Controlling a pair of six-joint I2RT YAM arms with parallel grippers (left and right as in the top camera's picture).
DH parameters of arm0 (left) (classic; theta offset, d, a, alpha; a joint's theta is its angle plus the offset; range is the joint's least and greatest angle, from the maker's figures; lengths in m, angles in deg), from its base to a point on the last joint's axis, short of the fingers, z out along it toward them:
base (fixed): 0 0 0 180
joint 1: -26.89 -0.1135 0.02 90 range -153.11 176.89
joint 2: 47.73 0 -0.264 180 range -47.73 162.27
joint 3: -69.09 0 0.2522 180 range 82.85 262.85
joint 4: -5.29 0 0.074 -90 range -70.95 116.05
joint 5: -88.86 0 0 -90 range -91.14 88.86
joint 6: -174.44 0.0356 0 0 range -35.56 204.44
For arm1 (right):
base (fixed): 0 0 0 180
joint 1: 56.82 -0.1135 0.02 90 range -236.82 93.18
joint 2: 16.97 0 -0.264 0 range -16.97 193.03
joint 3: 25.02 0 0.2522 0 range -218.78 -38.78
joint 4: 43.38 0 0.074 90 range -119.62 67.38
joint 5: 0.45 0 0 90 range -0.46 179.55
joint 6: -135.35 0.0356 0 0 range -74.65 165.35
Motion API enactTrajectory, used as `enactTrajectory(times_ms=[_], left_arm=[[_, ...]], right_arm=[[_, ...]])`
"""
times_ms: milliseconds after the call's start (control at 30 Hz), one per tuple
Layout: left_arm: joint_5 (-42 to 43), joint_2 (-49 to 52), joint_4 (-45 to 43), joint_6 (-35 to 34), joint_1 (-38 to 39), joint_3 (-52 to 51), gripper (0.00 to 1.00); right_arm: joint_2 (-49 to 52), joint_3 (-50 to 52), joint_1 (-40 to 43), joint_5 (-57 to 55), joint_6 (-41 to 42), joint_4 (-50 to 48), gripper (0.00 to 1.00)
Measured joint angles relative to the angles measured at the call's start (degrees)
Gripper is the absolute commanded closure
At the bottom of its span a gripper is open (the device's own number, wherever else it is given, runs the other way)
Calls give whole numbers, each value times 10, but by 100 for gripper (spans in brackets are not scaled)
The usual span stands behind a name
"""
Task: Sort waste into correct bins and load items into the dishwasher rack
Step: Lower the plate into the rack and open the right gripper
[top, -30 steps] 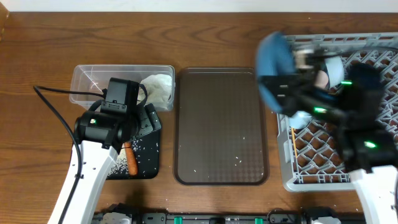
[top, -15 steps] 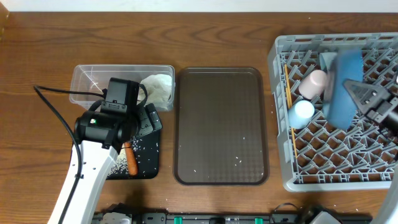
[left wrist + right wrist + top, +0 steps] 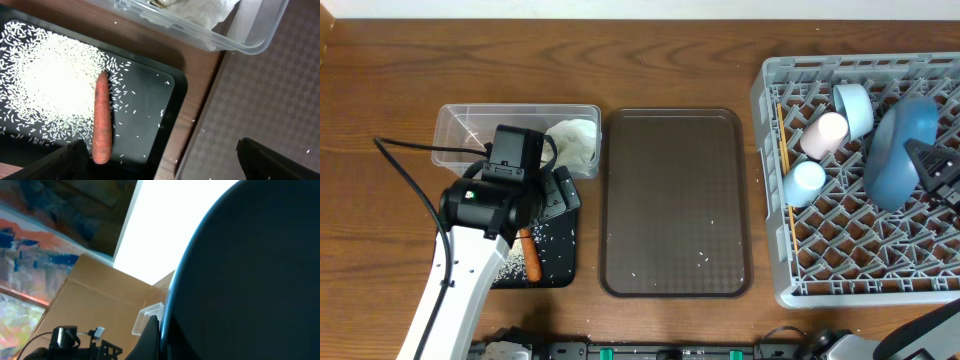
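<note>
The dishwasher rack (image 3: 767, 240) fills the right side of the overhead view. The large dark-blue dish (image 3: 895, 150) stands tilted over the rack's right half, near the frame's right edge. The right gripper (image 3: 926, 163) is clamped shut on the dish's right side. In the right wrist view the dish's dark curve takes up most of the frame.

To the left of the dish, inside the rack, the white-and-pale-blue bowl (image 3: 853, 108) lies toward the upper part. The small pink cup (image 3: 823, 133) lies on its side just beside the bowl, and the small light-blue cup (image 3: 805, 182) sits below it. The wooden chopsticks (image 3: 784, 150) lie along the rack's left wall.

The brown serving tray (image 3: 675, 180) occupies the middle of the table (image 3: 620, 60) and holds only a few stray rice grains (image 3: 703, 262) near its lower edge.

At the left, the clear tub (image 3: 455, 125) holds the crumpled white tissue (image 3: 572, 140) in its right end. The rest of the tub's contents are hidden under the arm. Just below the tub, the black tray (image 3: 145, 90) carries a wide spread of white rice (image 3: 45, 85), and the carrot (image 3: 101, 120) lies lengthwise at the spread's right margin.

The left gripper (image 3: 160, 165) hangs over the black tray's right edge. Its fingers (image 3: 65, 160) are spread wide and hold nothing.
</note>
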Motion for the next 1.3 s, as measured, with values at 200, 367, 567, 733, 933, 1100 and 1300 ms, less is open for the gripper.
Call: enactTrajectory(times_ms=[200, 367, 567, 733, 933, 1100, 1300], left_arm=[[0, 0, 0, 0, 0, 0, 2], [0, 0, 0, 0, 0, 0, 2], [0, 0, 0, 0, 0, 0, 2], [0, 0, 0, 0, 0, 0, 2], [0, 0, 0, 0, 0, 0, 2], [0, 0, 0, 0, 0, 0, 2], [0, 0, 0, 0, 0, 0, 2]], right_arm=[[1, -2, 38, 0, 7, 7, 99], [4, -1, 72, 0, 34, 9, 82], [30, 15, 153, -27, 103, 12, 49], [31, 17, 208, -55, 168, 19, 29], [31, 18, 245, -124, 206, 37, 8], [31, 18, 258, -188, 235, -11, 6], [31, 16, 257, -208, 298, -118, 2]])
